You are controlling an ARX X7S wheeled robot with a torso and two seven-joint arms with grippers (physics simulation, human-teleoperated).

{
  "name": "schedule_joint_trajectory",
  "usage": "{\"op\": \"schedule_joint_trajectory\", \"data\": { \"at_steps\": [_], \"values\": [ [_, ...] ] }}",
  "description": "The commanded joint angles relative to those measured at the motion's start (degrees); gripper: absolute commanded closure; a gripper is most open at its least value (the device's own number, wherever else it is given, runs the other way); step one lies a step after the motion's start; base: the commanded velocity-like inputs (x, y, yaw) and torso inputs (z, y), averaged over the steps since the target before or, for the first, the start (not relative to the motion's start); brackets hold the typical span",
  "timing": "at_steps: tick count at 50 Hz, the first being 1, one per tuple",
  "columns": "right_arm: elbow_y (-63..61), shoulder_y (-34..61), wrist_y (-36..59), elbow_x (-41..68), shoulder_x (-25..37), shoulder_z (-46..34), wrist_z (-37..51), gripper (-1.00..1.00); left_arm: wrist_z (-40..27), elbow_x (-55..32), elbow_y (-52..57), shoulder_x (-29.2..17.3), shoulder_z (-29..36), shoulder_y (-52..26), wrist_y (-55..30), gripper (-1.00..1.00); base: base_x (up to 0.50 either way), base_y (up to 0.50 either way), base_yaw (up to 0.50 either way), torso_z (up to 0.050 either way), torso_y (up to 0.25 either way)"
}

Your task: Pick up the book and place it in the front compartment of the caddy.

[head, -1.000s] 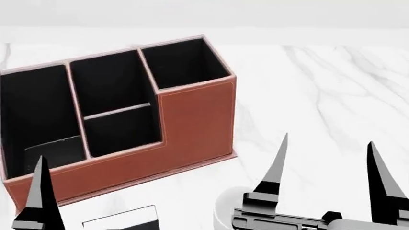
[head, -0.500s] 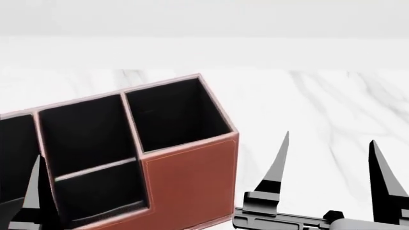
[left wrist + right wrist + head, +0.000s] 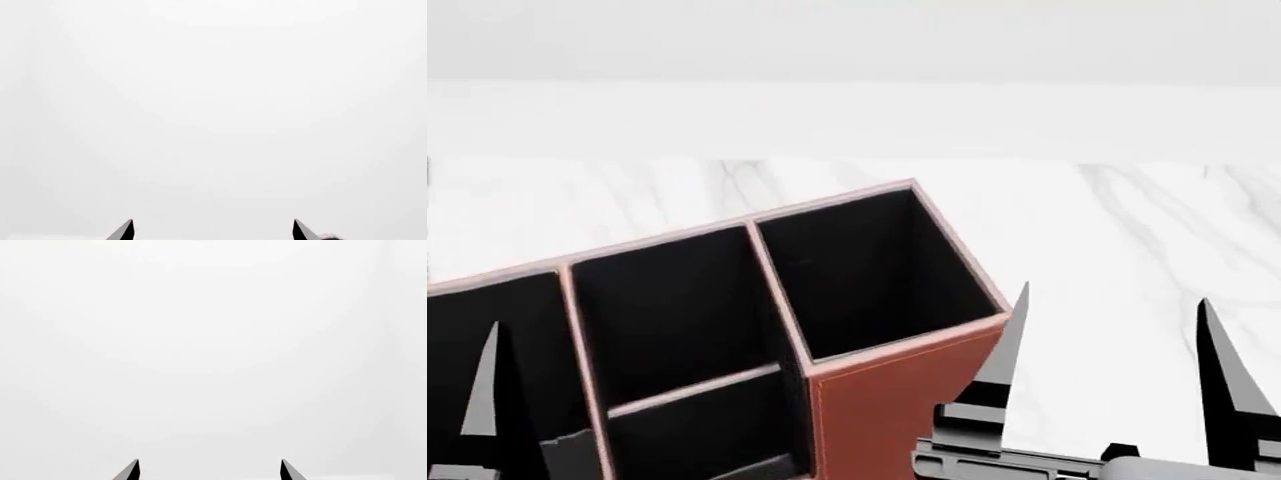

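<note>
The reddish-brown caddy (image 3: 874,410) fills the lower left of the head view, cut off by the frame's bottom edge. Its front compartment (image 3: 694,432) is the black cell just this side of the low pale divider, and nothing shows in it. The book is out of view. My right gripper (image 3: 1114,293) is open and empty beside the caddy's tall corner, over the marble. One finger (image 3: 478,400) of my left arm rises in front of the caddy's long cell. The left gripper (image 3: 213,220) and right gripper (image 3: 209,460) show only spread tips against blank white.
A white marble table (image 3: 1121,220) stretches behind and to the right of the caddy, up to a plain white wall (image 3: 854,60). A grey patch (image 3: 567,452) lies low in the caddy's long cell.
The head view has lifted and shifted: the caddy slid down and then right in the picture, and the book and white mug dropped out at the bottom. Both grippers keep their places, still open.
</note>
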Motion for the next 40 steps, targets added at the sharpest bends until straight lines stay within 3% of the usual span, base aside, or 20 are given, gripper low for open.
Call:
{"op": "schedule_joint_trajectory", "data": {
  "at_steps": [1, 29, 40],
  "values": [
    [0.4, -0.5, -1.3, 2.3, -0.2, 1.0, -0.3, -1.00, -0.1, -3.1, 0.0, -0.3, -1.2, 1.0, 1.8, -1.00, 0.00, 0.00, 0.00, 0.049, 0.000],
    [0.3, -0.3, -1.2, 3.0, 0.8, 0.3, 0.8, -1.00, -2.7, -5.3, 0.5, -2.7, 0.2, 0.3, 1.4, -1.00, 0.00, 0.00, 0.00, 0.049, 0.000],
    [0.4, -0.3, -1.4, 3.5, 1.3, 0.1, 1.2, -1.00, -1.5, -17.5, 5.0, -3.2, -1.6, -1.8, 0.5, -1.00, 0.00, 0.00, 0.00, 0.013, 0.000]
  ]
}}
